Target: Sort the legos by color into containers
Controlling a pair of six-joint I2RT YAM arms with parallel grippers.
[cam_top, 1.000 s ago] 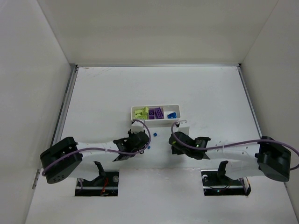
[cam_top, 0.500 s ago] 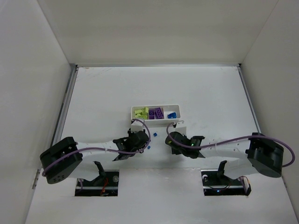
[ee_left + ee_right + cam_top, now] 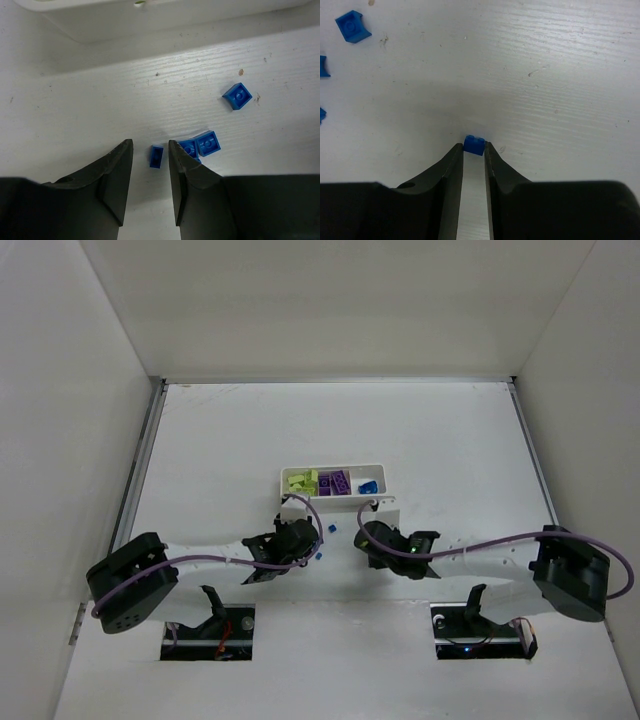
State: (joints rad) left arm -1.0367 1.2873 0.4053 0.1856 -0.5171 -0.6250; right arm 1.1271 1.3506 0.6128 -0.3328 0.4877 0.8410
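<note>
Versus a second ago: right gripper (image 3: pixel 474 150) further left in the top view, closer to the loose blues, fingers drawn in from a wide gap to a narrow one. Now pinches a tiny blue brick (image 3: pixel 474 145) right at the fingertips, both inner faces touching it, low over the white table (image 3: pixel 560 75). Cannot tell whether lifted or still resting.

Left gripper (image 3: pixel 150 150) essentially where it was, only a touch wider. Slightly parted, gripping nothing. Straddles a second blue brick (image 3: pixel 156 156) lying flat on the table, with clearance on both sides. Two more blue bricks (image 3: pixel 207 143) touching each other just right of the right finger; a lone blue brick (image 3: pixel 237 96) further right and farther off.

White tray (image 3: pixel 282 480) unmoved, just beyond both grippers. Yellow-green bricks (image 3: pixel 300 481) in the left compartment, purple bricks (image 3: pixel 335 481) in the middle, blue piece (image 3: pixel 368 485) in the right.
</note>
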